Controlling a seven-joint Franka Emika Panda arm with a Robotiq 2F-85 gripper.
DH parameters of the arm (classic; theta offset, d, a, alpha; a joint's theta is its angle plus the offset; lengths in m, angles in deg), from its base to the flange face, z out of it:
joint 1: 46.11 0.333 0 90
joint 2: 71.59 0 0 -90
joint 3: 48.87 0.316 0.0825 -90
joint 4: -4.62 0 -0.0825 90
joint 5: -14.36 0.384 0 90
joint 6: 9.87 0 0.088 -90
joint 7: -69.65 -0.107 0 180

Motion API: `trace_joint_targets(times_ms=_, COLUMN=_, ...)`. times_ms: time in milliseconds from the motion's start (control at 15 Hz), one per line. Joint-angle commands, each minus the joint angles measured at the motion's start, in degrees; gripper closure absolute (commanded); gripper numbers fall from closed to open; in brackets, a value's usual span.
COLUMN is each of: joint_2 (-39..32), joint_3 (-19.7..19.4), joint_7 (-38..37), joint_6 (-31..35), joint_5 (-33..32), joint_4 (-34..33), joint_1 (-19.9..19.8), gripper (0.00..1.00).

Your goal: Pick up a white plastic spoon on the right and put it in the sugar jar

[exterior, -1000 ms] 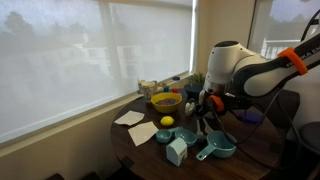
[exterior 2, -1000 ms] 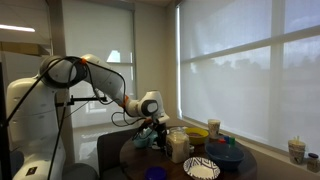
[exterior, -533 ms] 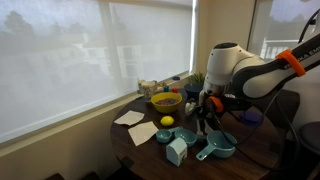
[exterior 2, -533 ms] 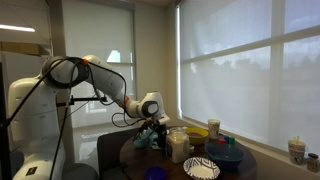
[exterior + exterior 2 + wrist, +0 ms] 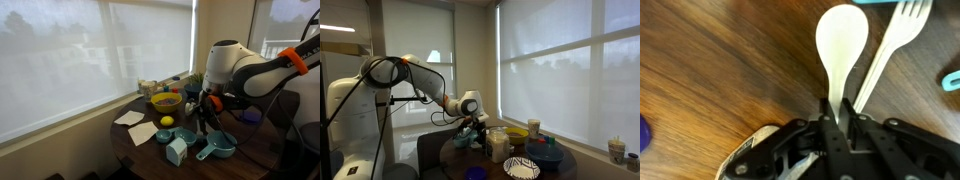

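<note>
Wrist view: gripper [image 5: 837, 118] jaws pinched nearly shut on handle of white plastic spoon [image 5: 840, 42], spoon bowl pointing away over wooden table [image 5: 710, 70]. Cannot tell whether spoon is lifted or resting. White fork [image 5: 896, 38] lies just beside spoon, handles converging near fingers; contact unclear. Broad bare wood on spoon's other side. Exterior view: sugar jar [image 5: 498, 146] stands near gripper, inside round table rim. Teal measuring cups [image 5: 217, 148] sit below arm; yellow bowl [image 5: 166, 101] and lemon [image 5: 167, 122] crowd window side.
</note>
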State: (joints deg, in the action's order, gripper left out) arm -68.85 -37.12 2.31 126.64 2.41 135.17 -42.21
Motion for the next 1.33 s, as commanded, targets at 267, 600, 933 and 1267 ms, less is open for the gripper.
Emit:
trace_joint_targets(times_ms=267, joint_2=8.5, joint_3=0.0, joint_7=-0.6, joint_6=-8.2, joint_5=-1.7, joint_4=-4.0, joint_1=1.4, gripper=0.97)
trace_joint_targets(times_ms=600, joint_2=11.4, joint_3=0.5, joint_7=0.1, joint_6=-11.5, joint_5=-4.3, joint_4=-7.0, joint_1=0.2, gripper=0.87)
trace_joint_targets(times_ms=933, joint_2=13.1, joint_3=0.5, joint_7=0.3, joint_6=-12.0, joint_5=-5.0, joint_4=-8.0, joint_1=-0.5, gripper=0.87)
trace_joint_targets(times_ms=1267, joint_2=14.5, joint_3=0.2, joint_7=1.2, joint_6=-13.2, joint_5=-10.7, joint_4=-10.7, joint_1=-2.8, gripper=0.97)
